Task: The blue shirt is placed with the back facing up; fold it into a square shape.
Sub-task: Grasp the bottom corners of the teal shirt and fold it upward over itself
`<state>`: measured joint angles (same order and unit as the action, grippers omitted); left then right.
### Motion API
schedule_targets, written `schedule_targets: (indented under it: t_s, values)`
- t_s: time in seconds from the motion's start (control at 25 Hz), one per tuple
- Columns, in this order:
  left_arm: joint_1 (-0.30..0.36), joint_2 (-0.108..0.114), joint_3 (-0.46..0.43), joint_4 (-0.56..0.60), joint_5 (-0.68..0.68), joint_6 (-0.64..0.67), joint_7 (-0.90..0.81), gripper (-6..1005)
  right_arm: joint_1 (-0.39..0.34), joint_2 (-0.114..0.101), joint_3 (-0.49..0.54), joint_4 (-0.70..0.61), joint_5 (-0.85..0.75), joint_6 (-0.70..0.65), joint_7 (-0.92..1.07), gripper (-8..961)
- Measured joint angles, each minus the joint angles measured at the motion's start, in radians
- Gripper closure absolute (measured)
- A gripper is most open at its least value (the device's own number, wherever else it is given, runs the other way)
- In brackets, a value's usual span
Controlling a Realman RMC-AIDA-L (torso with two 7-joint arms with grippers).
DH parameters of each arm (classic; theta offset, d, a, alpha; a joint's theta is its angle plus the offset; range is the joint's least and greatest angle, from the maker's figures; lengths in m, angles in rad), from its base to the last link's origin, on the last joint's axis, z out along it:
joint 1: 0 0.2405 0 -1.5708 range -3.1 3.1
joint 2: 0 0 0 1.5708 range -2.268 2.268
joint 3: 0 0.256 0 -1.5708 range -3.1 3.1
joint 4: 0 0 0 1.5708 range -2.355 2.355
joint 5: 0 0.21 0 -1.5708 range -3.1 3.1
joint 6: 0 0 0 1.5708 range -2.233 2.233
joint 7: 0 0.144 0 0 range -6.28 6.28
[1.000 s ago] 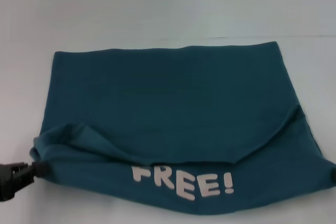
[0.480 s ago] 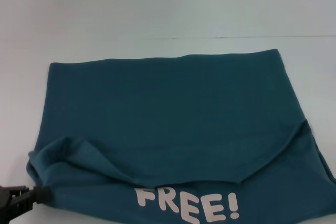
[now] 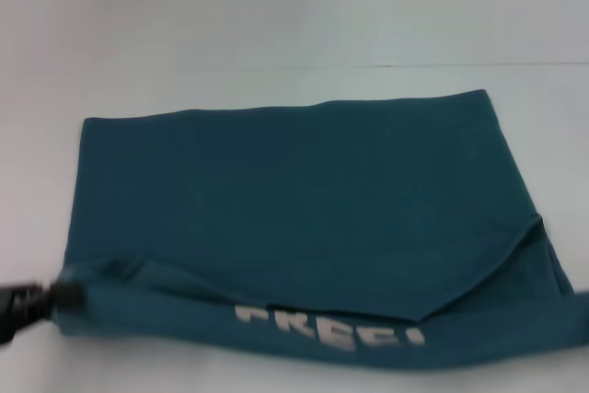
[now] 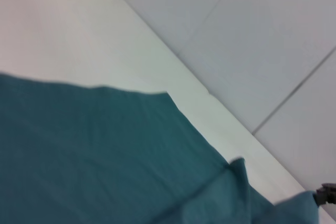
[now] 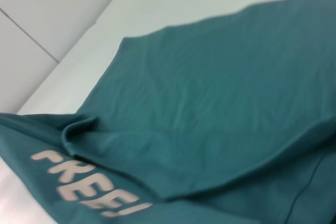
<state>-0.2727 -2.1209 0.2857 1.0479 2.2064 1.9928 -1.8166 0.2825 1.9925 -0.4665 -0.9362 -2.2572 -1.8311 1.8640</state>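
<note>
Lying on the white table (image 3: pixel 276 25), the blue shirt (image 3: pixel 304 200) is partly folded, and its near edge is turned up so that the top of the cream lettering (image 3: pixel 327 330) shows. The left gripper (image 3: pixel 57 297) is at the shirt's near left corner and grasps the cloth there. The right gripper is outside the head view; I cannot tell its state.

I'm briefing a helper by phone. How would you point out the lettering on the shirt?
On the white table lies one large blue shirt, partly folded. Along its near edge, a turned-up strip shows cream lettering, partly cut off by the fold; it is the only pale mark on otherwise plain cloth.
</note>
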Motion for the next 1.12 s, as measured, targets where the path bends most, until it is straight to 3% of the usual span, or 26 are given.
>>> schedule_targets:
  t_s: [0.24, 0.48, 0.88, 1.12]
  values:
    - [-0.129, 0.030, -0.018, -0.128, -0.002, -0.187, -0.006, 955, 0.109, -0.012, 0.019, 0.024, 0.003, 0.141, 0.030, 927]
    - [-0.289, 0.064, -0.015, -0.286, -0.006, -0.468, -0.012, 953, 0.253, -0.038, 0.028, 0.160, 0.004, 0.374, 0.022, 927]
    - [-0.441, 0.046, 0.004, -0.446, -0.012, -0.994, -0.032, 951, 0.476, -0.019, -0.013, 0.430, 0.005, 0.963, -0.095, 927]
    - [-0.486, 0.015, 0.006, -0.501, -0.016, -1.191, 0.010, 949, 0.560, 0.027, -0.031, 0.516, 0.011, 1.216, -0.198, 926]
